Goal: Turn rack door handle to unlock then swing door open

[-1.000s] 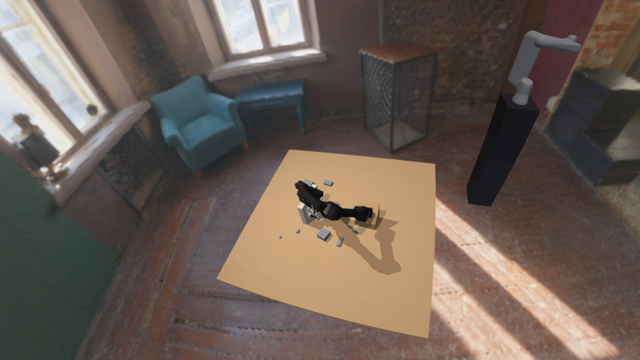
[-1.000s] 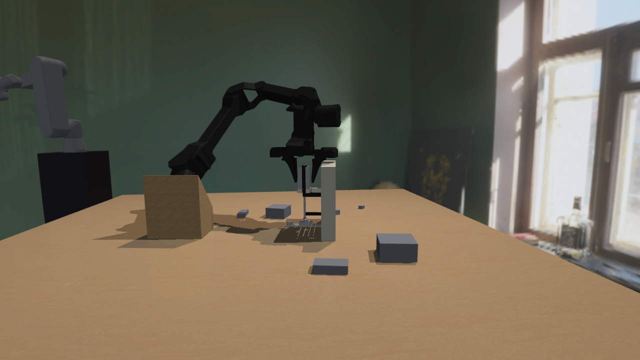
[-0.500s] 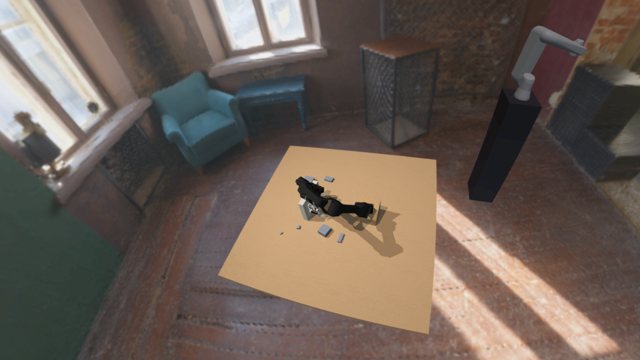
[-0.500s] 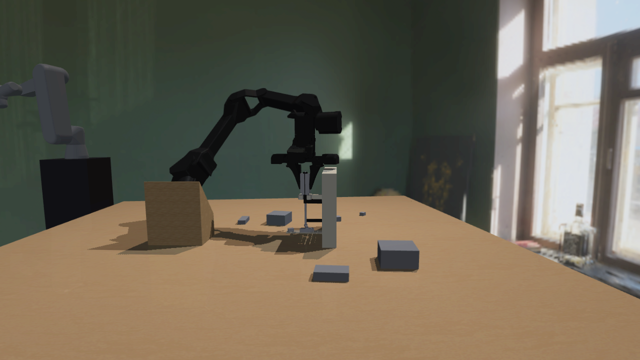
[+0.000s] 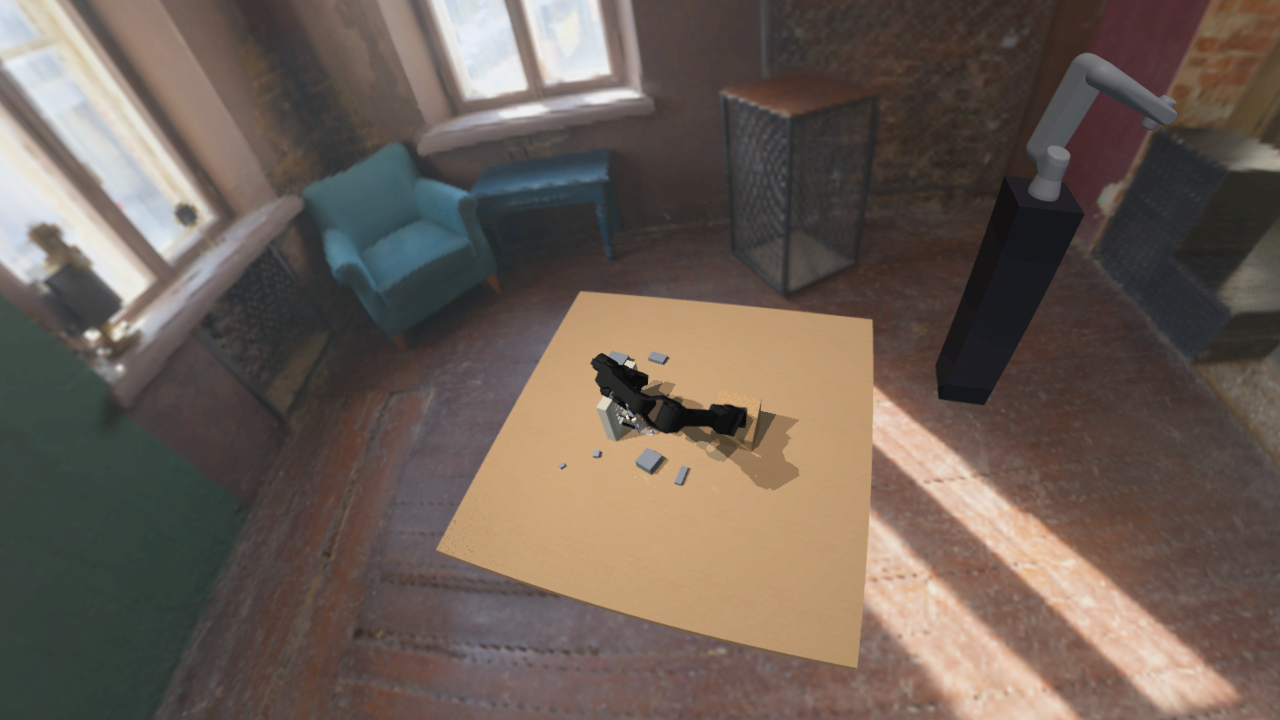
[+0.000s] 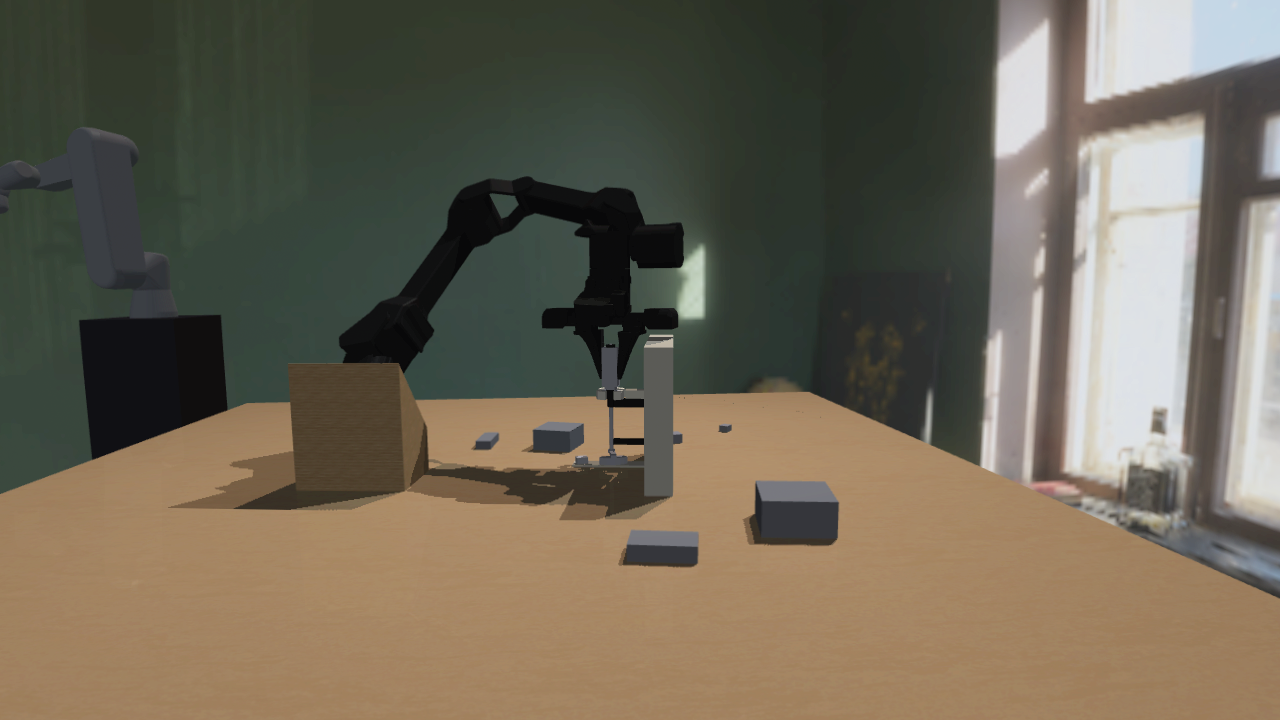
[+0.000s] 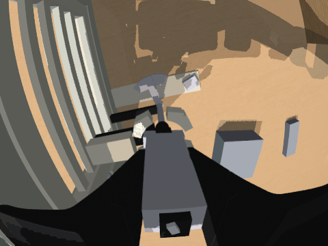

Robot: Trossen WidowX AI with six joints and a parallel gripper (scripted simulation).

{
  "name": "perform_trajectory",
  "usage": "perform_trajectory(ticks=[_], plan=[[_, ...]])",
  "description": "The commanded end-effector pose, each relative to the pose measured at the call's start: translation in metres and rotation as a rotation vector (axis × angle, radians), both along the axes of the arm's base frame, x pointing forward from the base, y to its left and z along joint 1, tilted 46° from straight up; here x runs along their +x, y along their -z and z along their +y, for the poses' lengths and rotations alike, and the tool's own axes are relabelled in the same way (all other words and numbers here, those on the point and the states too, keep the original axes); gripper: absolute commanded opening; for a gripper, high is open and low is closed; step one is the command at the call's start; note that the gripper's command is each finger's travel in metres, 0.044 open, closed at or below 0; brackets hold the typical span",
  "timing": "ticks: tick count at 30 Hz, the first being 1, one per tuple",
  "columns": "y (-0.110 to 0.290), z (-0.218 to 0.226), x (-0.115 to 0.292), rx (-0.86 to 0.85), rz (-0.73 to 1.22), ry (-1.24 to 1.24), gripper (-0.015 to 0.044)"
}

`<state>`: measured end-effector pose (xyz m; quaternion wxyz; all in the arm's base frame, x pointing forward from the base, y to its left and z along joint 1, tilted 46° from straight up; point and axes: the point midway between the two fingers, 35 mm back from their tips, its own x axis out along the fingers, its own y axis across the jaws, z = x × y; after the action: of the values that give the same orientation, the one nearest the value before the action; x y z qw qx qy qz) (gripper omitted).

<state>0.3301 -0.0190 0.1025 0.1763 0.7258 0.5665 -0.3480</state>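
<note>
My gripper (image 6: 609,365) (image 7: 166,155) points straight down and is shut on the grey upright handle (image 7: 174,181), one black finger on each side. The handle stands upright, with its thin grey rod (image 6: 611,429) running down below it to a low latch plate. The pale rack (image 5: 610,419) (image 6: 658,420) stands upright just beside the handle; in the exterior view it is seen edge-on. The wrist view shows its slats at the left. The door's angle cannot be told clearly. In the top view the arm hides the fingers and handle.
The gripper body's right side is just above the rack's top edge in the exterior view. A wooden box (image 6: 344,429) stands by the arm's base. Grey blocks (image 5: 648,461) (image 6: 796,510) (image 7: 239,157) lie on both sides of the rack, with a flat one (image 6: 662,548) nearer the exterior camera.
</note>
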Motion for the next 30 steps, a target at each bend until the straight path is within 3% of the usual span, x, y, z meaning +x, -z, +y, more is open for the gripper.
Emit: perform_trajectory(ticks=[1, 30], plan=[[0.0, 0.0, 0.0, 0.001, 0.001, 0.001, 0.0012], [0.009, -0.005, -0.026, -0.057, -0.349, -0.352, 0.0012]])
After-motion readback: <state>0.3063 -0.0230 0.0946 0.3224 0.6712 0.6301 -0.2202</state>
